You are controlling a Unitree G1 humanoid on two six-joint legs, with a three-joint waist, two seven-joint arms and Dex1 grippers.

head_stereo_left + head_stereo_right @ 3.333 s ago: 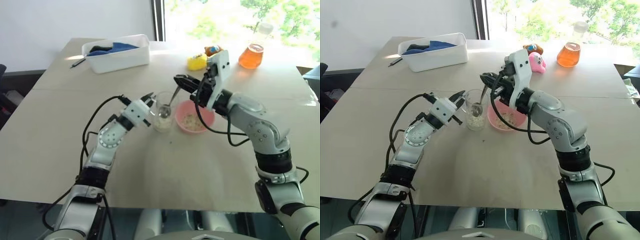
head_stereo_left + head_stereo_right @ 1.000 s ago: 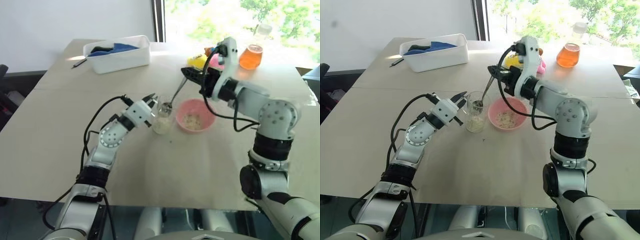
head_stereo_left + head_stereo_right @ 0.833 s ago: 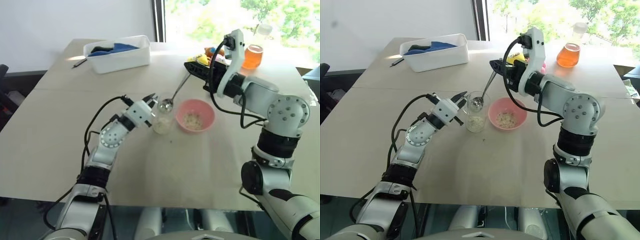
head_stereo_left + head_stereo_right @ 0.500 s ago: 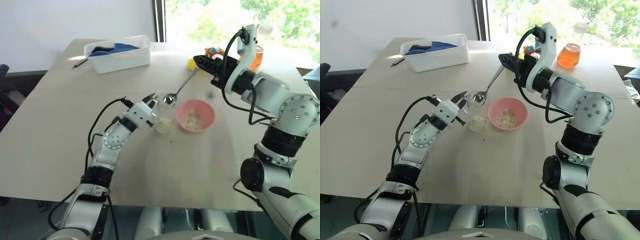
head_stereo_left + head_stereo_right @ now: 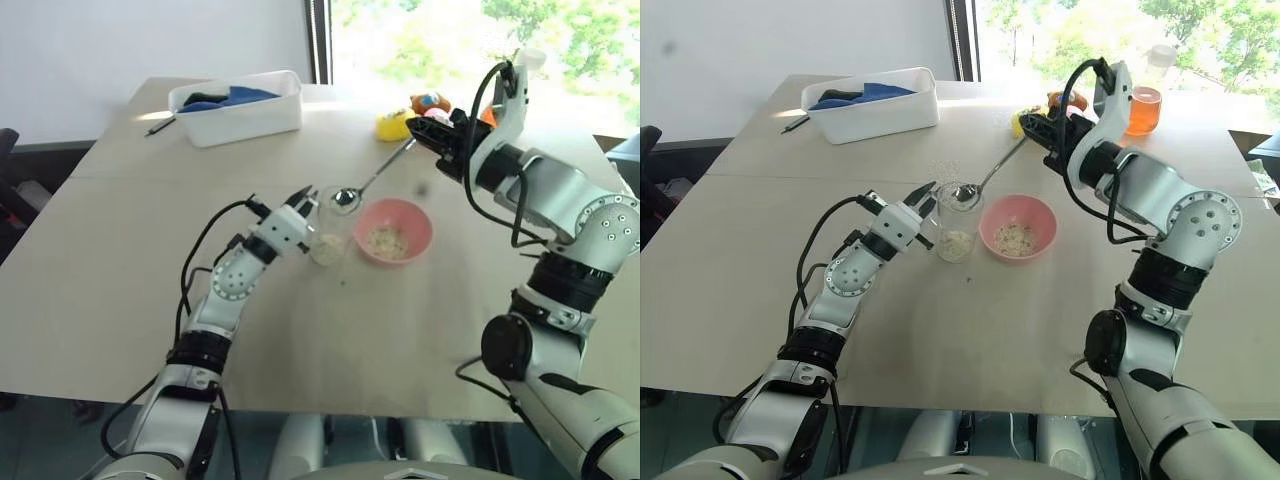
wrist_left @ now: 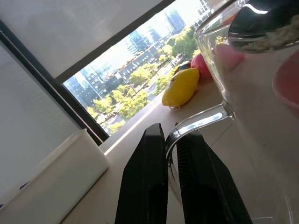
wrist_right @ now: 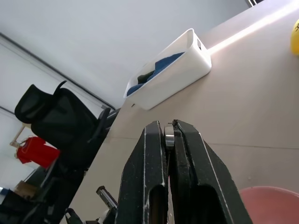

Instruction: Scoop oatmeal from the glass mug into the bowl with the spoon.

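Clamping the far end of the spoon's [image 5: 992, 170] thin handle, the right gripper [image 5: 1044, 128] has its 2 black fingers closed flat on the metal, as the right wrist view confirms. The handle slopes down and to the left from that grip, and the oval bowl of the spoon sits just inside the rim of the glass mug [image 5: 955, 224], carrying a small load of pale oatmeal [image 6: 271, 40]. Judgement: the spoon is stiff, light and smooth; held at its tip, it will amplify any wrist roll, so the flakes could slide off.

The left gripper [image 6: 170, 149] is pinched narrowly on the mug's clear side handle, steadying the mug on the table [image 5: 1040, 330]. Judgement: the glass is rigid, slippery and breakable; the handle is the sound hold, and the grip should stay firm while the spoon clears the rim.

The bowl [image 5: 1017, 227], pink and shallow, stands just right of the mug with some flakes already inside. Judgement: light plastic, liable to shift if the spoon knocks it.

Further out lie a white tub [image 5: 872, 103] at the far left and an orange flask [image 5: 1139, 108] at the far right.
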